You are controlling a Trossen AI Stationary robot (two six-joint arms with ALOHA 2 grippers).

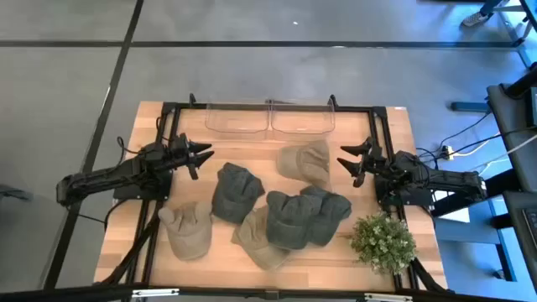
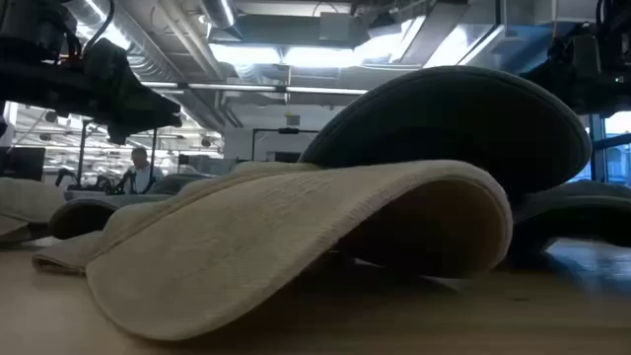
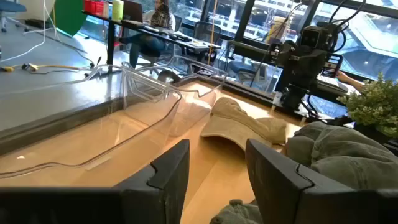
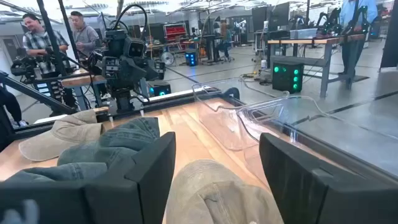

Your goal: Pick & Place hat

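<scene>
Seen from above, the wooden table (image 1: 126, 235) carries a scatter of caps. A beige cap (image 1: 305, 161) lies alone toward the far side, just in front of two clear plastic bins (image 1: 270, 119) set side by side at the table's far edge. A grey-green cap (image 1: 236, 190) sits near the middle, and a cluster of dark grey-green caps (image 1: 307, 215) overlaps a tan cap (image 1: 256, 237) toward the near edge. Another beige cap (image 1: 190, 227) lies at the near left. A small artificial plant (image 1: 383, 241) stands at the near right corner.

The left gripper (image 1: 201, 158) hovers above the table on its left side, pointing toward the middle, its fingers spread apart and empty; in the left wrist view the two dark fingers (image 3: 169, 174) frame bare wood, with the lone beige cap (image 3: 239, 121) ahead and a grey-green cap (image 3: 348, 158) to one side.

The right gripper (image 1: 346, 164) hovers on the right side, just beside the lone beige cap, its fingers also spread and holding nothing. In the right wrist view the beige cap (image 4: 217, 190) lies between and below its fingers (image 4: 152, 171), though whether they touch it cannot be told. People (image 4: 59, 37) stand in the room beyond
</scene>
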